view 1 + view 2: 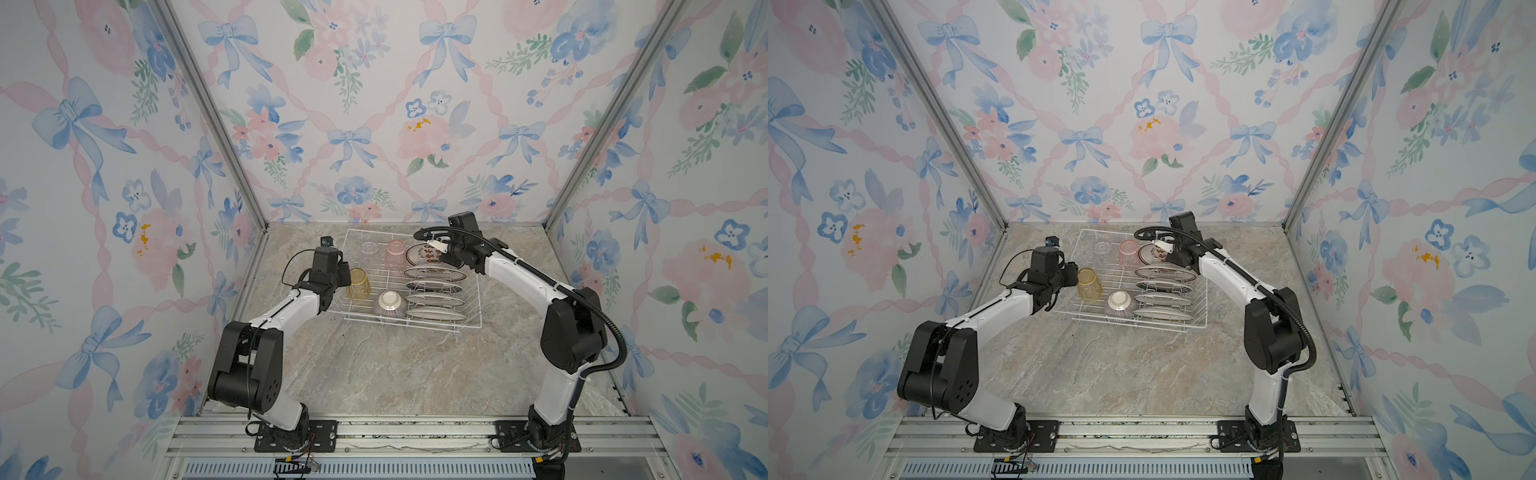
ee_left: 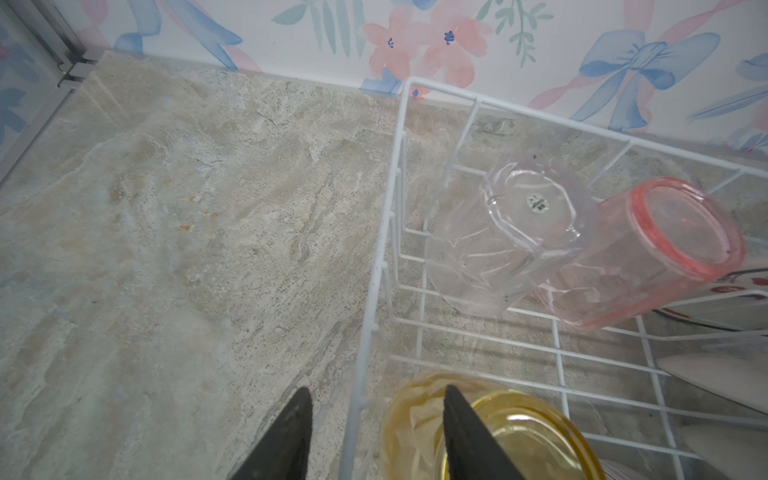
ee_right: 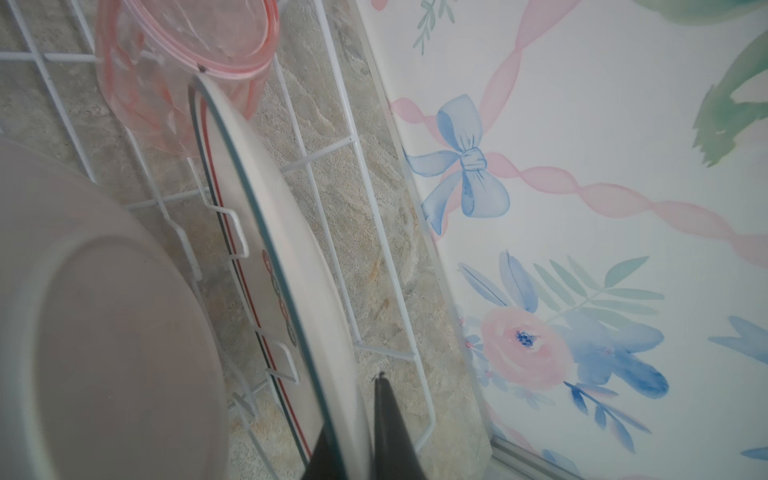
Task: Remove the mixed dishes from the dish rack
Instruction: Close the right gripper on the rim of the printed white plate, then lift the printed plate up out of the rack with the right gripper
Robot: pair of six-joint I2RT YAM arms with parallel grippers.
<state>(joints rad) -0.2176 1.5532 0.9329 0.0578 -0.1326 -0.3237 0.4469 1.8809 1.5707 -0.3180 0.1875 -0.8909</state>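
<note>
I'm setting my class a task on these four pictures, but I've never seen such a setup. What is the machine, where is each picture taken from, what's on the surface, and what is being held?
Two robot arms, left and right, stand at a stone-look table. Each ends in two fingers. Two pictures look down from overhead, side by side. The other two come from cameras on the arms' wrists. A white wire dish rack holds five plates, three tumblers and an upturned bowl. The right gripper is shut on the rearmost plate. The left gripper is open at the yellow tumbler, with no clear grip.
</note>
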